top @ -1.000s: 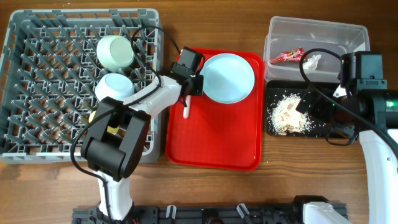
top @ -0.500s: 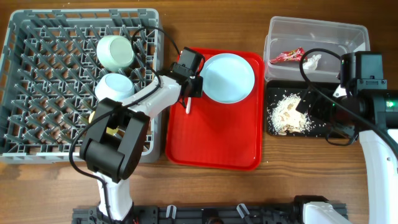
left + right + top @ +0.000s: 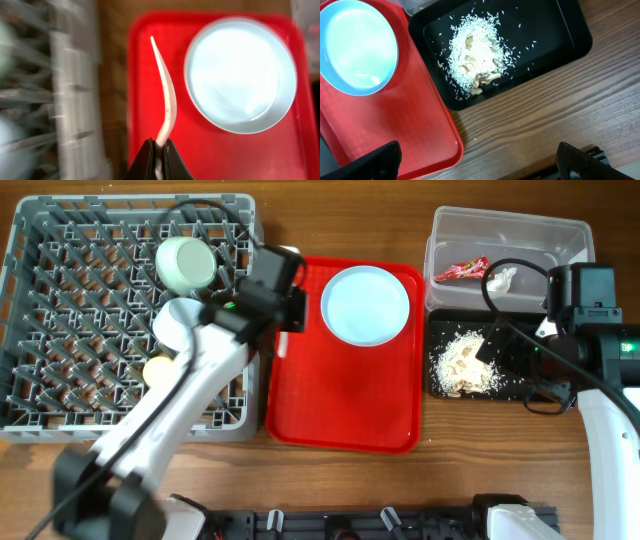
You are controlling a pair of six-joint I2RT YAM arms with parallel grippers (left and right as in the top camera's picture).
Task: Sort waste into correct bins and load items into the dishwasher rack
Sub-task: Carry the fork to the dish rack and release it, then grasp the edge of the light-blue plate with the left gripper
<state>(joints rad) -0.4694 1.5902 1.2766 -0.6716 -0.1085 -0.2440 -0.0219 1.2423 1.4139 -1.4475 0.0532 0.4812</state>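
Observation:
My left gripper [image 3: 159,143] is shut on the handle end of the white plastic spoon [image 3: 166,95]. It holds the spoon above the left edge of the red tray [image 3: 150,125], beside the white plate [image 3: 240,75]. In the overhead view the gripper [image 3: 284,326] is between the grey rack [image 3: 60,300] and the plate [image 3: 365,305]. Two mint bowls [image 3: 186,262] [image 3: 175,322] and the yellow cup [image 3: 158,370] sit in the rack. My right gripper [image 3: 480,167] is open and empty, above the table near the black tray [image 3: 560,35] with the rice heap [image 3: 475,52]. No chopsticks are in view.
The clear tub [image 3: 520,235] at the back right holds the red wrapper [image 3: 462,270] and the white scrap [image 3: 503,278]. The black tray [image 3: 520,385] lies just in front of it. The red tray [image 3: 345,400] lies between the rack and the bins.
My left gripper has moved left and up with the spoon, from beside the plate to the tray's left edge near the rack. The right arm has not moved.

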